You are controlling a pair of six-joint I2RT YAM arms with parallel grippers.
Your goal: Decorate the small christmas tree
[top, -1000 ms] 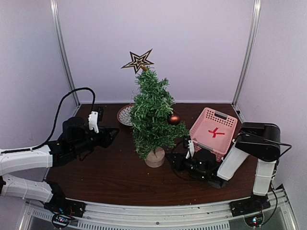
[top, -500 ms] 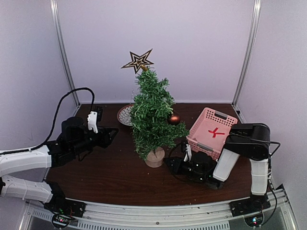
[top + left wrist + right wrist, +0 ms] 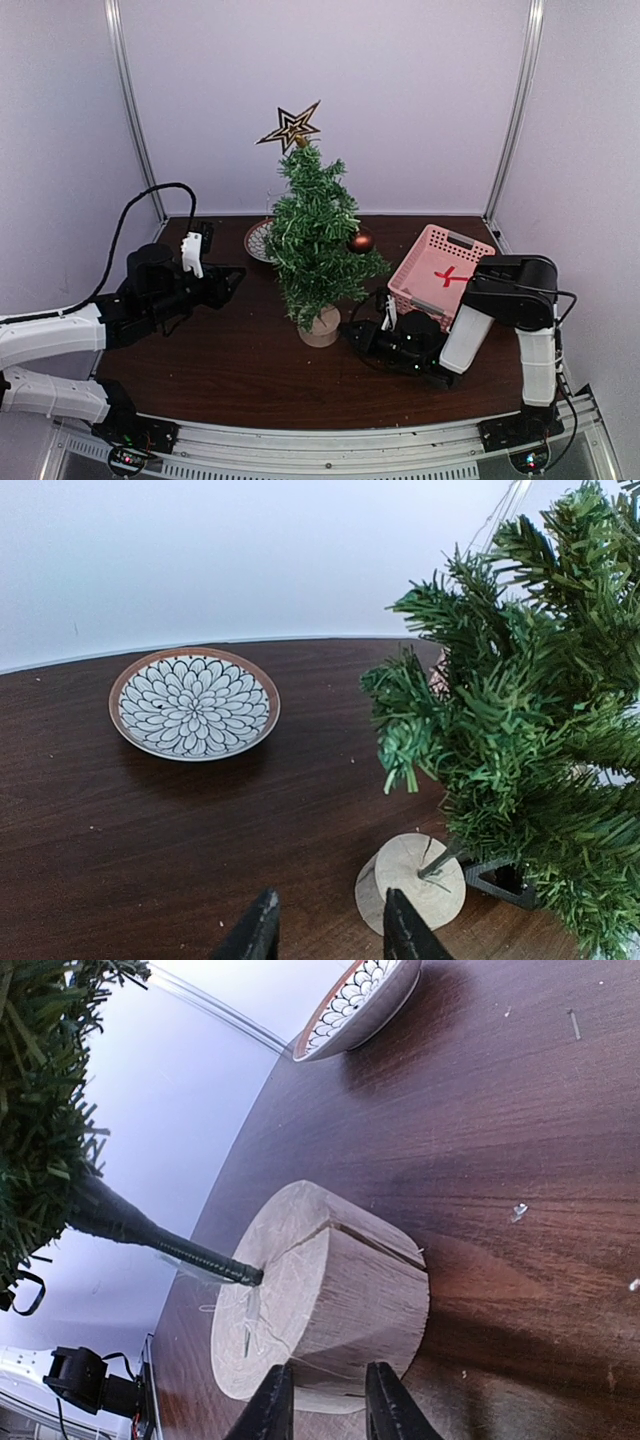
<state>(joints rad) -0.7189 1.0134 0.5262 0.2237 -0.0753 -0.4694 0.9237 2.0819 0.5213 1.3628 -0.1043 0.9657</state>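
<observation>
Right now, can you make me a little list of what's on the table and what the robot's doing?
tree: small christmas tree, mid-table, on a wooden stump
topper: star
ornament: one dark red ball
plate: patterned plate, back left of tree, empty
basket: pink basket, right of tree
left fingers: open, holding nothing
right fingers: at the stump, grip unclear

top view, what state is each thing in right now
tree: upright on its stump
star: on the treetop, tilted
bauble: hanging on the tree
plate: flat, empty
basket: flat on the table, red thing inside
left gripper: open, empty
right gripper: at the stump, jaws narrowly apart, grip unclear
</observation>
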